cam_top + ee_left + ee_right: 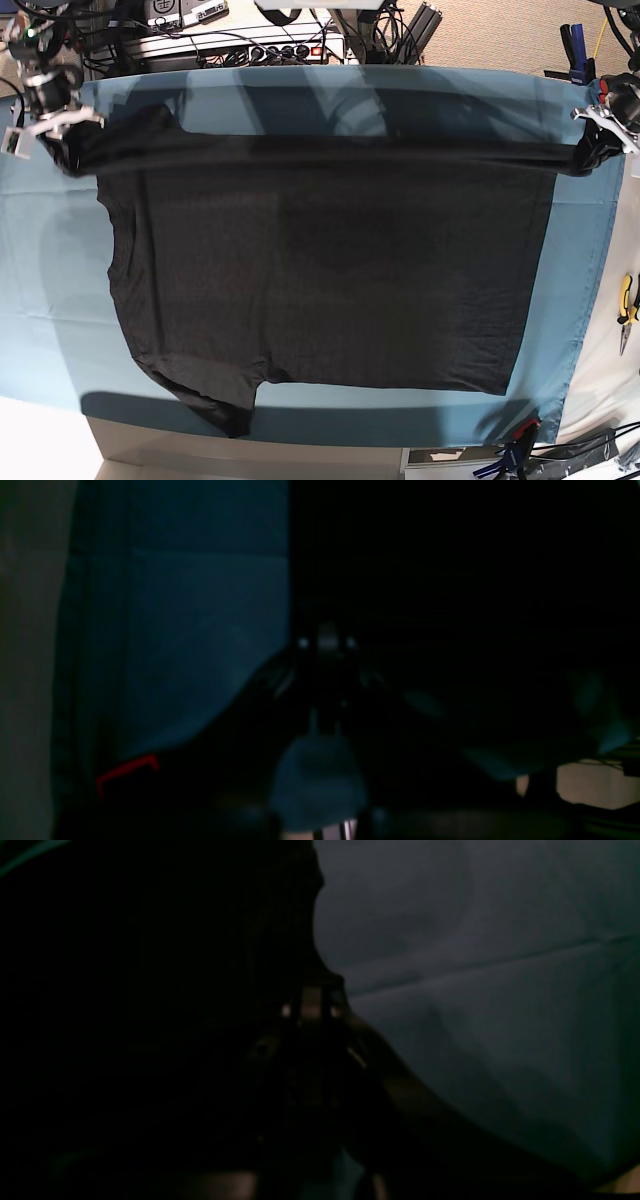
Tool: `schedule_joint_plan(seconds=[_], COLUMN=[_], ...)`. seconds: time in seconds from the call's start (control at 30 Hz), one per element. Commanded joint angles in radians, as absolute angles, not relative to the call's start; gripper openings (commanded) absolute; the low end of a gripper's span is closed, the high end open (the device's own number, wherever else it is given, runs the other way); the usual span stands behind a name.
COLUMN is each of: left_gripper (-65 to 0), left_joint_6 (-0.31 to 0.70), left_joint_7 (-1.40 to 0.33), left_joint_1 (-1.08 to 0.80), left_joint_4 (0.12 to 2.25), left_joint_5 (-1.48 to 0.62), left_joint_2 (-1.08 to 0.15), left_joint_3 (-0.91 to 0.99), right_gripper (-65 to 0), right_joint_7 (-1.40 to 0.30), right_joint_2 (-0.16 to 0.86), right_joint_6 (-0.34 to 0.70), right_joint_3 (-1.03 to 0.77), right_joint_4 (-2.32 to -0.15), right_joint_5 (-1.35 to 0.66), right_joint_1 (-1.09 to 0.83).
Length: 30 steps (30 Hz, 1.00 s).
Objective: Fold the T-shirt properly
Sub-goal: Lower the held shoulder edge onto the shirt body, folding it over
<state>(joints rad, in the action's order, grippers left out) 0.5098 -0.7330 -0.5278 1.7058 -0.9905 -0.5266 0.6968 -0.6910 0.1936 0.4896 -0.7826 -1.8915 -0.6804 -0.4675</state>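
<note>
Right pincer, at the far left of the base view, is clamped shut on one corner of the T-shirt, bunching the dark fabric there. From that corner the lifted edge runs as a taut band straight across the far side of the table. Below the band the plain black body lies spread flat on the teal table cloth, one short sleeve pointing toward the near edge at lower left. Over at the far right, the left pincer is likewise closed tight on the opposite corner. Both wrist views are very dark, showing only black cloth against teal. Yellow-handled pliers lie beyond the cloth's right edge.
</note>
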Motion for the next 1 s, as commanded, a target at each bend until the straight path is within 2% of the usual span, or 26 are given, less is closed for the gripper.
schedule_joint_plan(seconds=[0.0,0.17,0.4,0.6,0.97], left_gripper=[-65.0,-65.0,-65.0,-65.0,-65.0], left_joint_6=[0.514,0.511,0.437,0.429,0.331], left_joint_7=[-0.705,-0.678,-0.627,-0.627,-0.601], left_joint_1=[-0.518,-0.479,-0.383,-0.334,-0.33], left_joint_4=[1.718,1.718,1.717,1.717,1.717], left_joint_5=[-0.995,-0.931,-0.751,-0.714,-0.642], left_joint_2=[-0.549,-0.548,-0.548,-0.549,-0.549], left_joint_3=[0.705,0.622,0.455,0.448,0.448], right_gripper=[-65.0,-65.0,-65.0,-65.0,-65.0], right_joint_7=[-0.656,-0.654,-0.624,-0.602,-0.548], right_joint_2=[0.208,0.209,0.21,0.211,0.21], right_joint_6=[0.482,0.482,0.482,0.472,0.399], right_joint_3=[-0.792,-0.752,-0.617,-0.605,-0.605], right_joint_4=[-1.887,-1.81,-1.772,-1.772,-1.773], right_joint_5=[-0.688,-0.686,-0.584,-0.52,-0.402], right_joint_1=[-0.455,-0.392,-0.318,-0.279,-0.273])
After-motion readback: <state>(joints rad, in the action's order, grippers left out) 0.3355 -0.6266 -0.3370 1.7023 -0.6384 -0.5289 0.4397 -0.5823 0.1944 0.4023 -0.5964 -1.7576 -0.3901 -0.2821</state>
